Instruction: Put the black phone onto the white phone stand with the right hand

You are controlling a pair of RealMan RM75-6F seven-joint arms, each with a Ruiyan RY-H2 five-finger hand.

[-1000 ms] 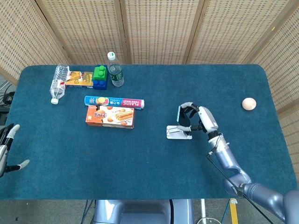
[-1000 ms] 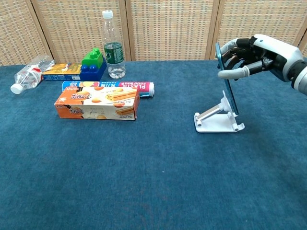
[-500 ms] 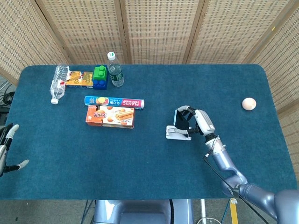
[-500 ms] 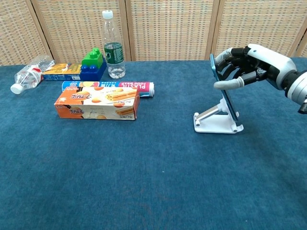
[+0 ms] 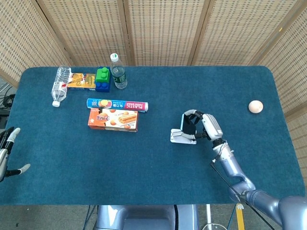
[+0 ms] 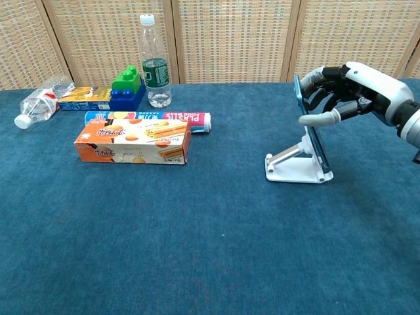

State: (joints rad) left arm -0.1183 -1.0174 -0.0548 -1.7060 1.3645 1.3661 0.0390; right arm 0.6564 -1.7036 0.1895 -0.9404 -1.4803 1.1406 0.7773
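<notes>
Since half a second ago the right hand (image 6: 357, 88) has drawn a little to the right and the black phone (image 6: 310, 134) it grips has tipped closer to upright, its lower end now down at the lip of the white phone stand (image 6: 296, 165); a full second ago the phone was higher, with its bottom edge barely down to the stand. The fingers (image 6: 319, 77) curl over the phone's upper edge from behind while the thumb lies across its near side edge, so the hand is clasped around the phone rather than released. In the chest view the phone leans back against the stand's sloped support, though whether its weight already rests fully in the cradle cannot be told. From the head view the right hand (image 5: 207, 126) sits just right of the stand (image 5: 183, 137) on the blue counter (image 5: 153, 182). The left hand (image 5: 6, 152) shows at the counter's left edge with fingers spread and nothing in them. Further left lie a biscuit box (image 6: 133, 142) and a long blue carton (image 6: 148, 119) whose upside-down lettering reads "PLASTIC"; a green-labelled bottle (image 6: 153, 60) stands behind them.
</notes>
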